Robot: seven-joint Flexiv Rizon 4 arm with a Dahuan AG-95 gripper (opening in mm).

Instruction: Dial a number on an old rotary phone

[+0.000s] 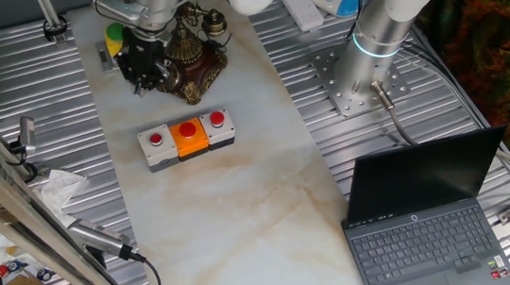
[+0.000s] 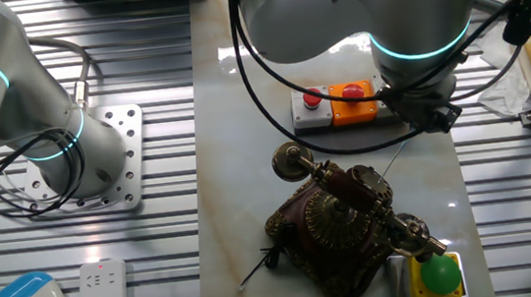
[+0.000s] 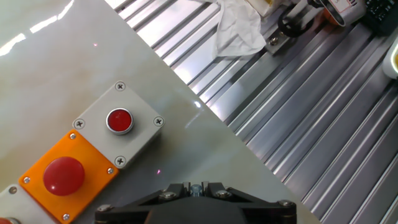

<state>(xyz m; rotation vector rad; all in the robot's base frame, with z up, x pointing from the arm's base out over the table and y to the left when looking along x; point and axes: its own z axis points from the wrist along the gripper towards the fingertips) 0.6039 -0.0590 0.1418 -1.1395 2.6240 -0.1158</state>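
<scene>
The old rotary phone (image 1: 198, 53) stands at the far left of the marble table, dark reddish-brown with brass filigree. In the other fixed view (image 2: 342, 221) its handset lies in the cradle above the round dial (image 2: 337, 218). My gripper (image 1: 142, 81) hangs just left of the phone's base, fingers pointing down and close together. In the other fixed view the arm hides most of the gripper (image 2: 428, 112). The hand view shows only the gripper's (image 3: 196, 186) fingertips together; the phone is out of that view.
A grey and orange box with red buttons (image 1: 186, 138) lies in front of the phone, also in the hand view (image 3: 93, 149). A yellow block with a green ball (image 2: 437, 274) sits by the phone. A laptop (image 1: 426, 227), a second arm (image 1: 380, 32) and crumpled tissue (image 3: 239, 28) are nearby.
</scene>
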